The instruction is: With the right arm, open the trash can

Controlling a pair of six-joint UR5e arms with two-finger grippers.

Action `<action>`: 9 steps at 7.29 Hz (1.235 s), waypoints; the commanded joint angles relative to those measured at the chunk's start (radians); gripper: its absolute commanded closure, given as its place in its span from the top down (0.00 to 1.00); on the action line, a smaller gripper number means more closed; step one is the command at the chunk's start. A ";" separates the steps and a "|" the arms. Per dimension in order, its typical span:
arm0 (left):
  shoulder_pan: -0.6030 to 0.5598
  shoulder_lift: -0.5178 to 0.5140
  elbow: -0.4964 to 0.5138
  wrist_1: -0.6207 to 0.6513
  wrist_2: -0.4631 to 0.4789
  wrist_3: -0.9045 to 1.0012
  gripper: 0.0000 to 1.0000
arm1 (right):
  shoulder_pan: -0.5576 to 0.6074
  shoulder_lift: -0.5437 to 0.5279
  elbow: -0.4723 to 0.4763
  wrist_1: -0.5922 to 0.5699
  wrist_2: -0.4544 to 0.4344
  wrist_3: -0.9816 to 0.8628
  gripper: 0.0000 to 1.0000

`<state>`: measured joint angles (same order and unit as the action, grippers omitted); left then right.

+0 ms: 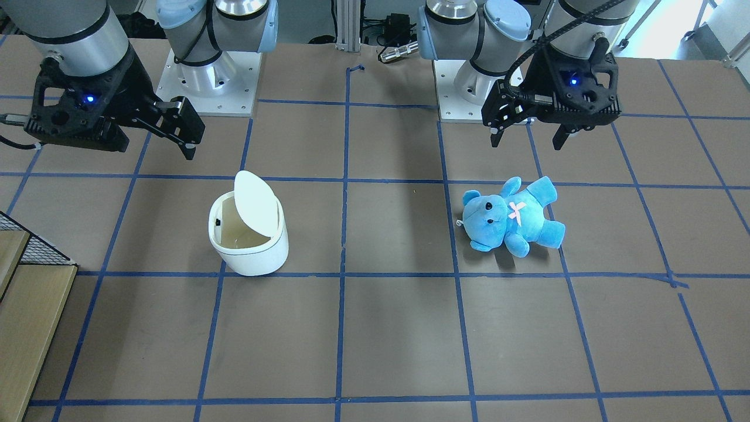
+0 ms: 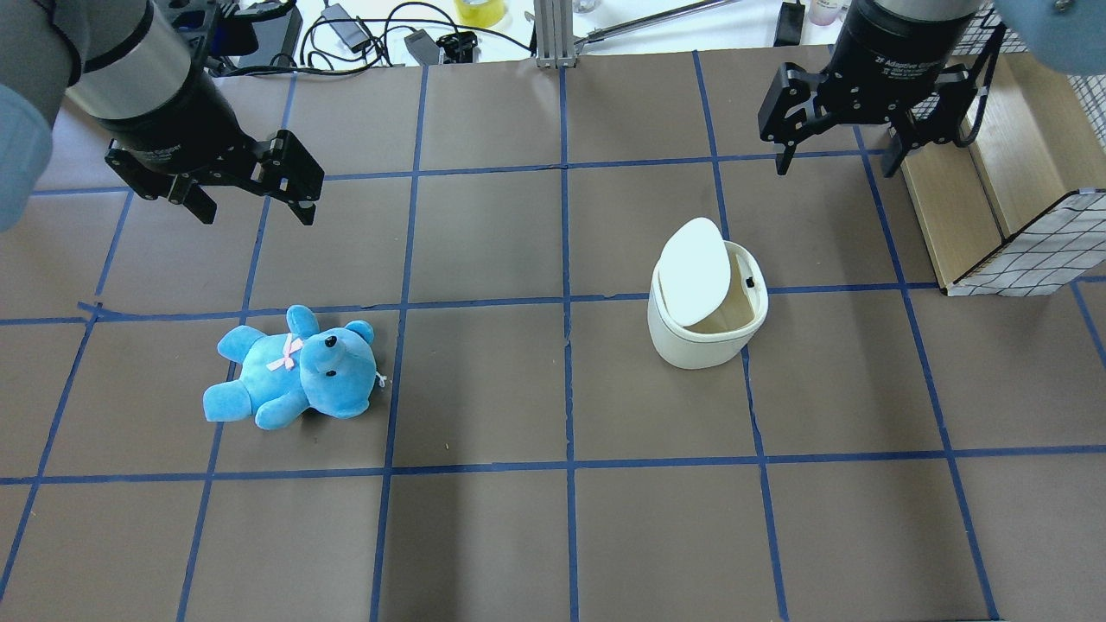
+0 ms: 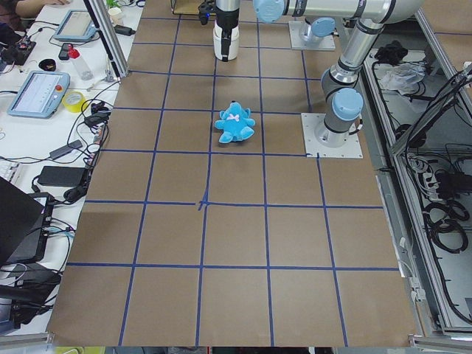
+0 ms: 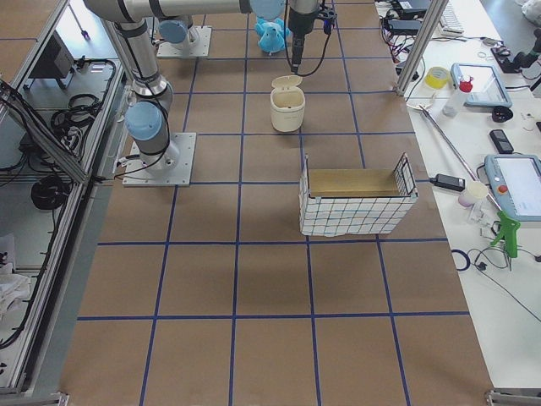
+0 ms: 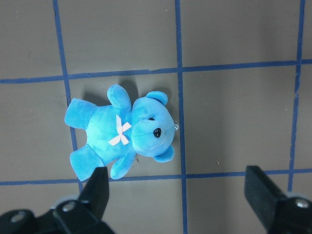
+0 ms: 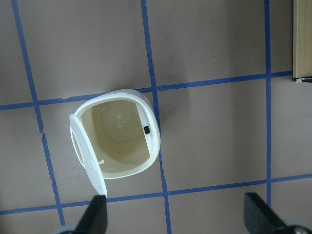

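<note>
right gripper (image 6: 175,214) spread wide, empty, hovers clear above trash can (image 6: 153,146); lid (image 6: 87,157) stands tipped up, so you can judge opening done.

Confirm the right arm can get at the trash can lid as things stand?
Probably yes. The right gripper hangs open above the table, clear of the trash can, with nothing between them. The lid is tilted up and exposed; the wooden crate sits off to one side.

Small white print on the black collar (image 2: 899,53) above the right gripper (image 2: 836,162) begins "2F Adaptive"; the remaining letters and the line beneath are too small to read.
</note>
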<state>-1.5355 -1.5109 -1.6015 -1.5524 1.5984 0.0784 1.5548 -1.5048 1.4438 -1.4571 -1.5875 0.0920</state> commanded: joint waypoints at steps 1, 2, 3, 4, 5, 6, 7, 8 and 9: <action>0.000 0.000 0.000 0.000 0.000 0.001 1.00 | -0.009 0.000 0.001 0.000 0.004 -0.009 1.00; 0.000 0.000 0.000 0.000 0.000 0.001 1.00 | -0.009 0.000 0.001 0.000 0.004 -0.011 1.00; 0.000 0.000 0.000 0.000 0.000 0.000 1.00 | -0.009 0.000 0.001 0.000 0.006 -0.011 1.00; 0.000 0.000 0.000 0.000 0.000 0.000 1.00 | -0.009 0.000 0.001 0.000 0.006 -0.011 1.00; 0.000 0.000 0.000 0.000 0.000 0.000 1.00 | -0.009 0.000 0.001 0.000 0.004 -0.011 1.00; 0.000 0.000 0.000 0.000 0.000 0.000 1.00 | -0.007 0.000 0.001 0.000 0.006 -0.011 1.00; 0.000 0.000 0.000 0.000 0.000 0.000 1.00 | -0.009 0.000 0.001 0.000 0.007 -0.011 1.00; 0.000 0.000 0.000 0.000 0.000 0.000 1.00 | -0.007 0.000 0.003 0.000 0.011 -0.012 1.00; 0.000 0.000 0.000 0.000 0.000 0.000 1.00 | -0.007 0.000 0.004 0.000 0.021 -0.041 1.00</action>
<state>-1.5355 -1.5110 -1.6015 -1.5524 1.5984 0.0782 1.5473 -1.5048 1.4465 -1.4573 -1.5757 0.0736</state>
